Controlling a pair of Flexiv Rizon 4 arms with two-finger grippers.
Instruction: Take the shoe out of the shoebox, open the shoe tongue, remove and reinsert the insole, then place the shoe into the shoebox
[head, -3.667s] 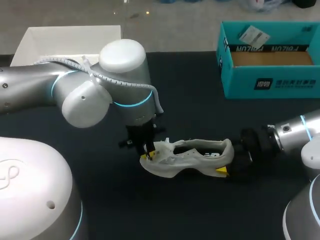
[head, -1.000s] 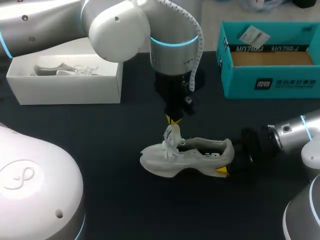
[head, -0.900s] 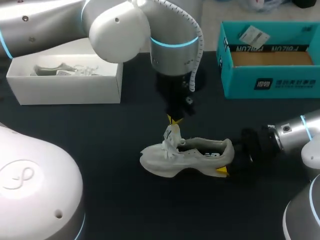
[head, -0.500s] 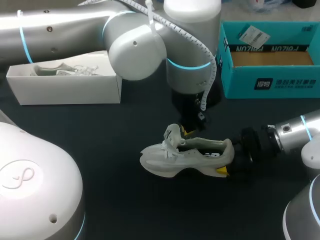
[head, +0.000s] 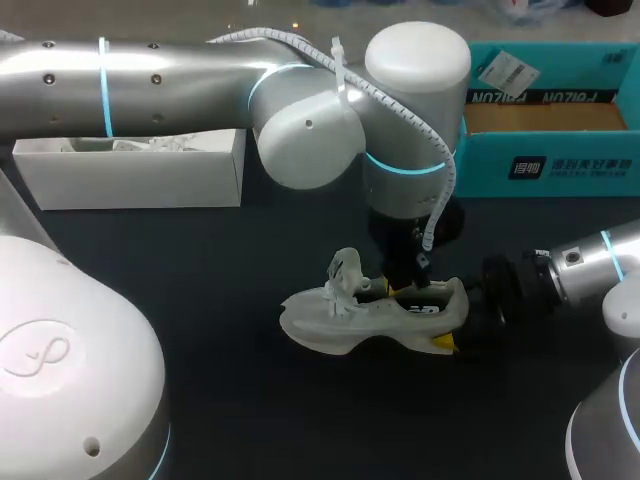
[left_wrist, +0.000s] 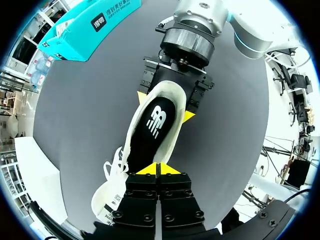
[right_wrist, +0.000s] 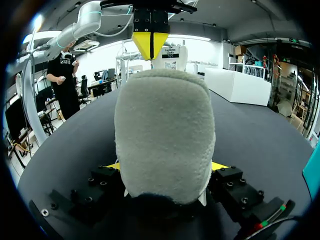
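Observation:
A white shoe (head: 350, 318) lies on the dark table with its tongue (head: 345, 272) pulled upright. My right gripper (head: 455, 320) is shut on its heel. In the right wrist view the grey heel (right_wrist: 162, 140) fills the gap between the right gripper's (right_wrist: 165, 167) yellow tips. My left gripper (head: 403, 285) is shut and points down into the shoe's opening, just behind the tongue. In the left wrist view the left gripper (left_wrist: 157, 170) hangs over the front of the black insole (left_wrist: 155, 125), with the right gripper (left_wrist: 167, 107) at the heel beyond. I cannot tell whether its tips touch the insole.
A white shoebox (head: 130, 180) with another shoe in it stands at the back left, partly behind my left arm. A teal box (head: 540, 150) stands at the back right. The left arm spans the table's middle above the shoe.
My left arm has swung right, from above the raised tongue to the shoe's opening. Shoe and right gripper have stayed put.

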